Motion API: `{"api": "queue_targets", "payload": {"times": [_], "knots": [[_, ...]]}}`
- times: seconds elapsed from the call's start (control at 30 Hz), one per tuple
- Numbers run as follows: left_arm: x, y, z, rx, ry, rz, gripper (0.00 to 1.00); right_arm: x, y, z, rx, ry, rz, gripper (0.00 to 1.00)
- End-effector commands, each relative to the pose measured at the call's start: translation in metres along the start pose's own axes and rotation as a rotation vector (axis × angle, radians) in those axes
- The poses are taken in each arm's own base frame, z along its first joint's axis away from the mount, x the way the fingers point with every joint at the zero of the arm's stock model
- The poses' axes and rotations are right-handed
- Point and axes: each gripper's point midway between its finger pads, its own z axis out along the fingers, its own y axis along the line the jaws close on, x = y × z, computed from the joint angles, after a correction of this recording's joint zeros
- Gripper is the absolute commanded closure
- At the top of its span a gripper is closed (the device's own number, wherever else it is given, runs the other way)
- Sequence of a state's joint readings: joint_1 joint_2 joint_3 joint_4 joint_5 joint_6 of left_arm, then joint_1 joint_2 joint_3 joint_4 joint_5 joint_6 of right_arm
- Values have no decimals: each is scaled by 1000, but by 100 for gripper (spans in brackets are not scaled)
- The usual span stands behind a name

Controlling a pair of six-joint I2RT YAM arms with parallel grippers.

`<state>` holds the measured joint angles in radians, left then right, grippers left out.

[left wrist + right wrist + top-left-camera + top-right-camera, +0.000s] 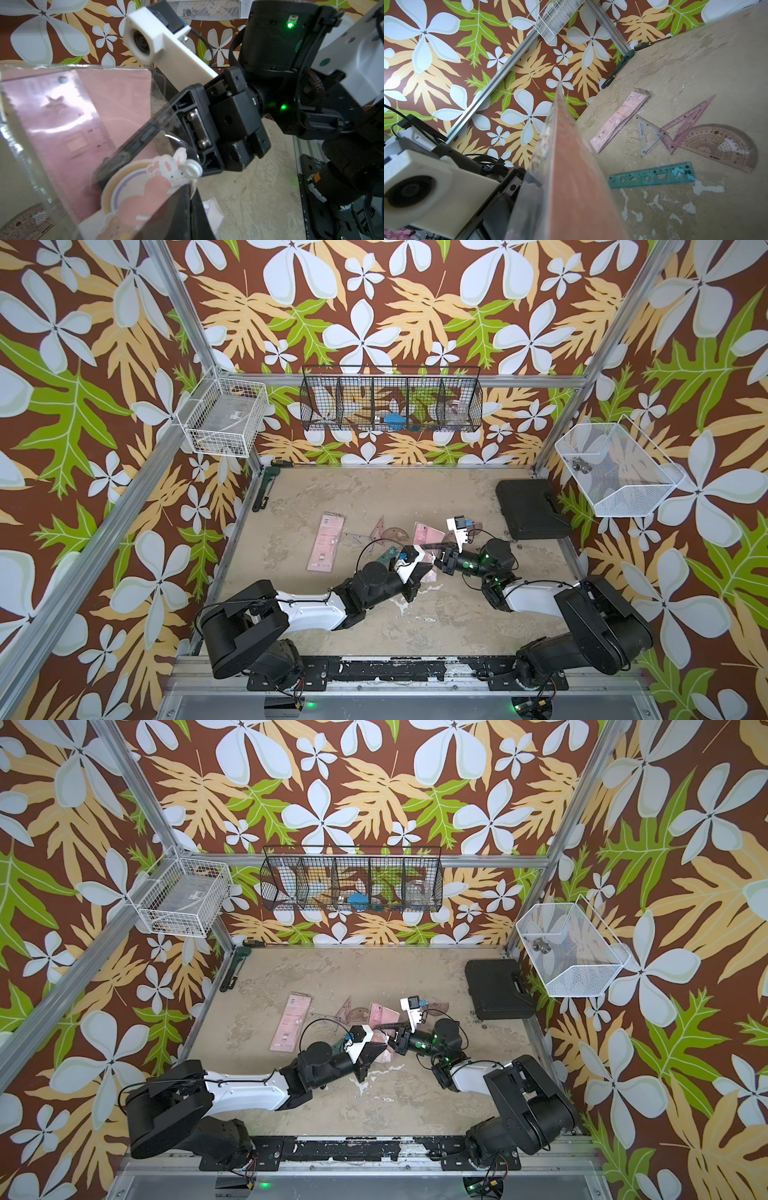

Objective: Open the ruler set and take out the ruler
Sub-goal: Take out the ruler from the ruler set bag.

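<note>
Mottled table [374, 497] — left gripper [426, 570] clamps the ruler set [428, 536] (mid-table, well from edges); right gripper [432, 551] meets it, grip unclear.

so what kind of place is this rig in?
Likely a robot lab test cell: aluminium frame with floral-print walls, left arm and right arm mounted on a front rail, black wire basket hung at the back.
</note>
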<state>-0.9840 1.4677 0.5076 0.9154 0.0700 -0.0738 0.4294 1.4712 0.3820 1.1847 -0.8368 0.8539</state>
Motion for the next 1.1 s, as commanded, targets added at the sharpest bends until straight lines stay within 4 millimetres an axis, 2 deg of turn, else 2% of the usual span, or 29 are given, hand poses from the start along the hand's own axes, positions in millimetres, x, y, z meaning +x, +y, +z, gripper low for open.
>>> {"api": "queue_targets", "payload": {"times": [0.0, 0.33, 0.7, 0.83, 1.0, 1.07], "knots": [[-3, -5, 1, 24, -8, 9, 100, -8, 14, 2, -54, -15, -36, 90], [0, 38, -5, -224, 8, 0, 100, -9, -4, -4, 87, 16, -38, 96], [-13, 70, -21, -404, -24, -9, 100, 15, -36, -13, 269, 134, -26, 97], [-5, 73, -16, -415, 13, 4, 100, 11, -36, -15, 306, 147, 0, 100], [5, 76, -9, -431, 61, -8, 100, 2, -15, -13, 235, 149, 12, 100], [6, 80, -9, -452, 68, 0, 100, 1, -15, -13, 247, 181, 43, 100]]}}
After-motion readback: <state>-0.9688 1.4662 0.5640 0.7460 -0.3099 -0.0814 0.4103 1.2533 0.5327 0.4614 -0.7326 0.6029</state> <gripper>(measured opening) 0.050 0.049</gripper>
